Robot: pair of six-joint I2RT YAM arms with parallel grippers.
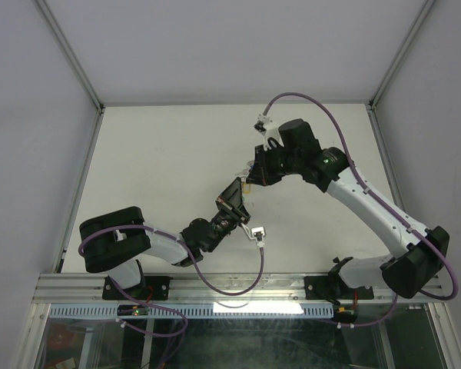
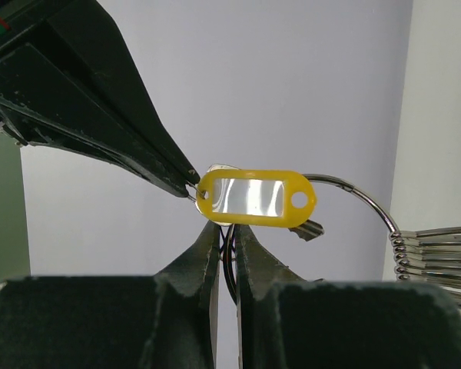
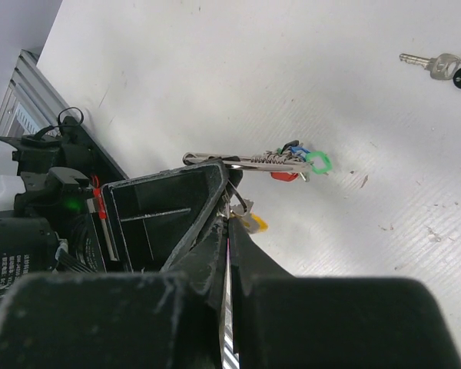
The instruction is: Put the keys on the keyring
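Closest, the left gripper (image 2: 228, 233) pinches the keyring (image 2: 346, 183) wire from below. Just above its tips the yellow tag (image 2: 253, 196) lies sideways, right by the ring. From above, the right gripper (image 2: 186, 183) squeezes 1 end of it.

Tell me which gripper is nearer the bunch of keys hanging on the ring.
Left, slightly. The left gripper pinches the keyring beside the bunch of keys; the right gripper sits beyond the yellow tag, at its far end.

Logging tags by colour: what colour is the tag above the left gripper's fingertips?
The tag is yellow with a shiny window; clearest in left wrist view.
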